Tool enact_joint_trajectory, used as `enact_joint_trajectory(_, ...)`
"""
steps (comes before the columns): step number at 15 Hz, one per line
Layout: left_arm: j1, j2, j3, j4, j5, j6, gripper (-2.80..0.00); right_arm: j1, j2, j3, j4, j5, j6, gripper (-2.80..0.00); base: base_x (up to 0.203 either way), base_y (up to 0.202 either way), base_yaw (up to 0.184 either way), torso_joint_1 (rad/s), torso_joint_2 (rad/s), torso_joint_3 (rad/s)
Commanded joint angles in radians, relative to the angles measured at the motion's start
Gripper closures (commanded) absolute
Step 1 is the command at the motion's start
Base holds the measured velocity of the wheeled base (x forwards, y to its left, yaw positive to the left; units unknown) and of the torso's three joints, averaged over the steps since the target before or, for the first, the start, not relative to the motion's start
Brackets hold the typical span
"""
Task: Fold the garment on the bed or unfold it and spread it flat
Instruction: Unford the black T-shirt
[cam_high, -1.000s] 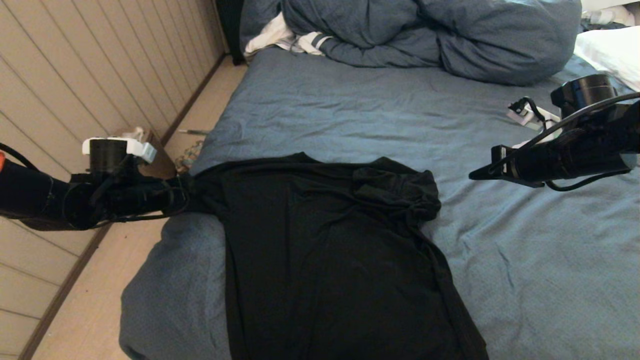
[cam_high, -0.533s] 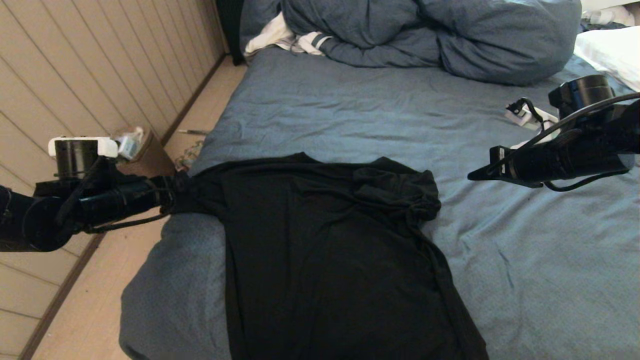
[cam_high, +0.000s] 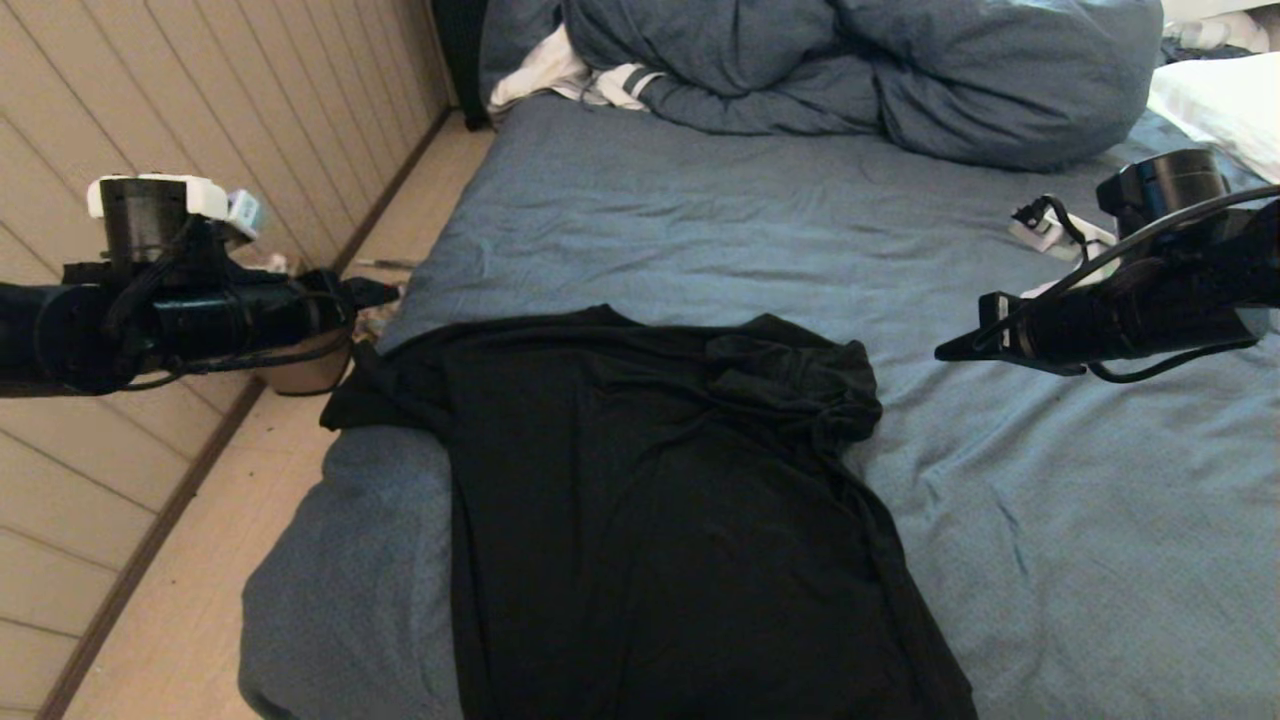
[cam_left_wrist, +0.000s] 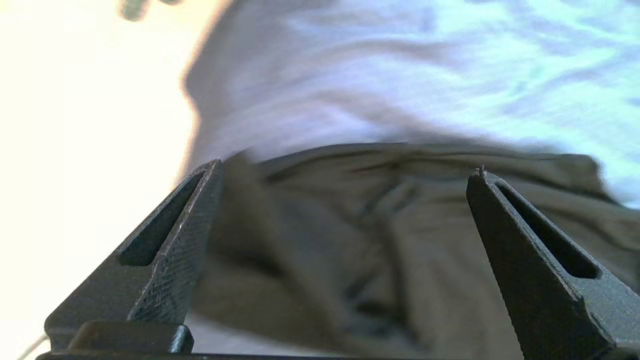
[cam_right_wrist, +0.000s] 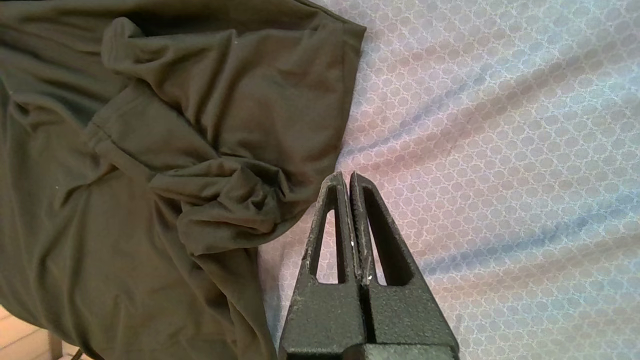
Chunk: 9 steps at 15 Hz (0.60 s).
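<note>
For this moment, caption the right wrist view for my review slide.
Shut right gripper hovers over blue bed sheet, beside black T-shirt's bunched sleeve.

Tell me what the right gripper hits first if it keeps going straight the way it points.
Probably the bunched sleeve of the garment: the right gripper, shut and empty, aims over bare bed sheet towards that edge. Depth is unclear, so it may touch sheet first.

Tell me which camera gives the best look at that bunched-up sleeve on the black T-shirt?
The right wrist view: the crumpled sleeve fills the middle of it, every fold clear, just beside the shut right gripper. The head view shows the same sleeve only as a dark lump on the T-shirt. The left wrist view does not show it clearly.
</note>
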Motion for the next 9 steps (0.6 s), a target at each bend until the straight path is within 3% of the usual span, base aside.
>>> enact_joint_trajectory(1,-0.027,0.072,-0.084,0.038,0.000,-0.015,-2.80,-0.001,0.003,-0.011,0.002,0.000,0.002,0.00,0.000,0.000,0.000,0.000,0.00,0.000)
enact_joint_trajectory(2,-0.041,0.095,-0.115,0.065,0.000,-0.023,-2.80,-0.001,0.004,-0.016,0.002,-0.003,0.000,0.00,0.000,0.000,0.000,0.000,0.00,0.000)
enact_joint_trajectory(3,-0.057,0.120,-0.136,0.080,0.000,-0.026,0.00,-0.001,0.005,-0.020,0.002,-0.005,0.000,0.00,0.000,0.000,0.000,0.000,0.00,0.000)
enact_joint_trajectory(5,-0.092,0.147,-0.145,0.085,0.004,-0.029,0.00,0.001,0.005,-0.014,0.002,-0.005,0.000,0.00,0.000,0.000,0.000,0.000,0.00,0.000)
enact_joint_trajectory(9,-0.088,0.170,-0.120,0.084,0.012,-0.021,0.00,-0.001,0.007,-0.007,-0.003,-0.005,0.000,0.00,0.000,0.000,0.000,0.000,0.00,0.000)
